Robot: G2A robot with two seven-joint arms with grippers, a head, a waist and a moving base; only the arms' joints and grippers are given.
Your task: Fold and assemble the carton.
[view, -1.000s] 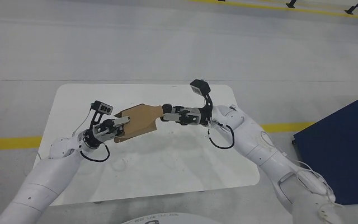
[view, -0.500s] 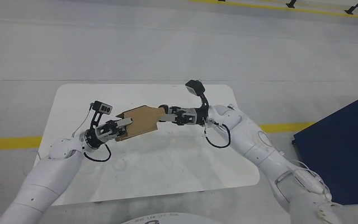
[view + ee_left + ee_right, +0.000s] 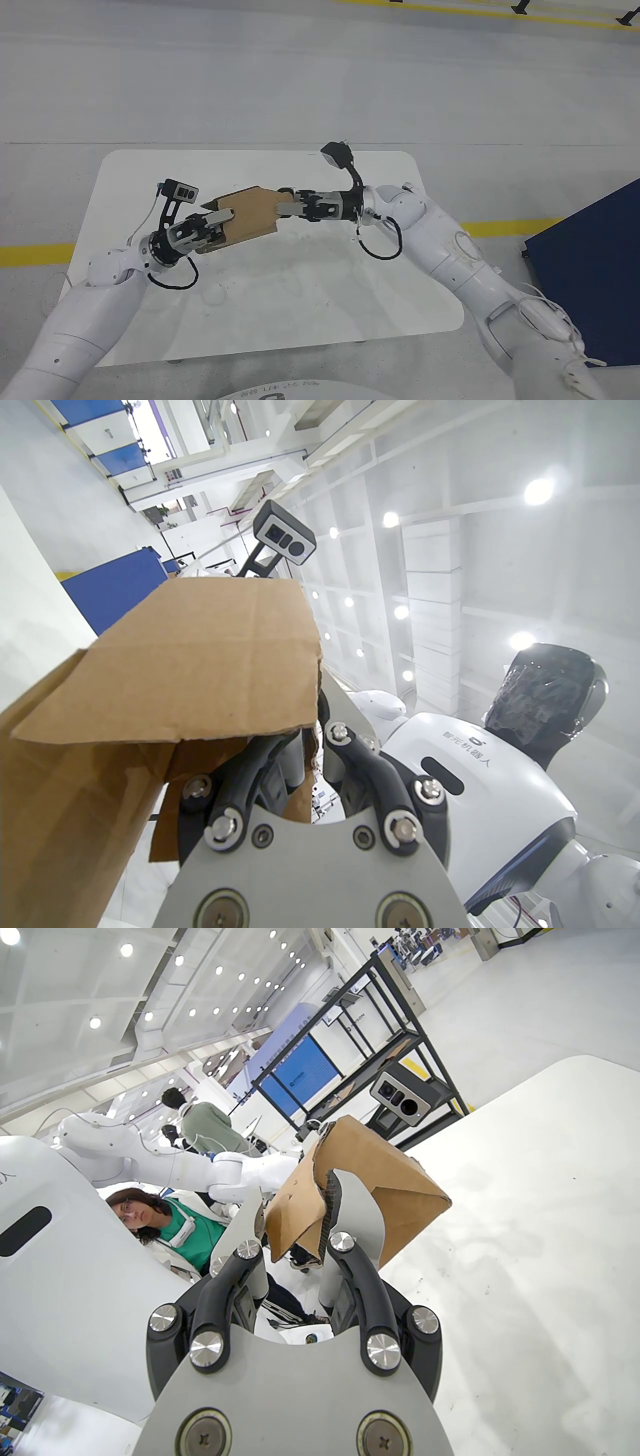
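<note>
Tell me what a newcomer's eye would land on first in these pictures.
First, the brown carton, held over the middle of the white table. Next, the two arms meeting at it from opposite sides: the left gripper is clamped on one end, and the right gripper is clamped on a flap at the other end.

It was a large robotics test hall: a high white coffered ceiling [image 3: 450, 550] with rows of round lamps [image 3: 537, 492], a smooth grey floor [image 3: 300, 70] marked with yellow lines [image 3: 505, 226], a blue partition panel [image 3: 590, 265] at four o'clock from the white worktop [image 3: 300, 310], and a black metal rack [image 3: 422, 1035].
</note>
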